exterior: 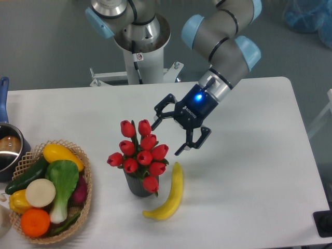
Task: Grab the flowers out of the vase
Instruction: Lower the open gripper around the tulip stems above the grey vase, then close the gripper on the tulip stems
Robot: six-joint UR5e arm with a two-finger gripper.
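Note:
A bunch of red tulip flowers (139,152) stands in a short dark grey vase (137,185) near the middle of the white table. My gripper (165,137) hangs just to the right of the top buds, above the table, with its fingers spread wide and nothing between them. One finger (160,111) points toward the uppermost buds; the other finger (191,143) is above the banana's tip. The gripper touches neither flowers nor vase.
A yellow banana (170,193) lies right of the vase, close against it. A wicker basket (84,194) of vegetables and fruit sits at the left. A steel pot with a blue handle (6,145) is at the left edge.

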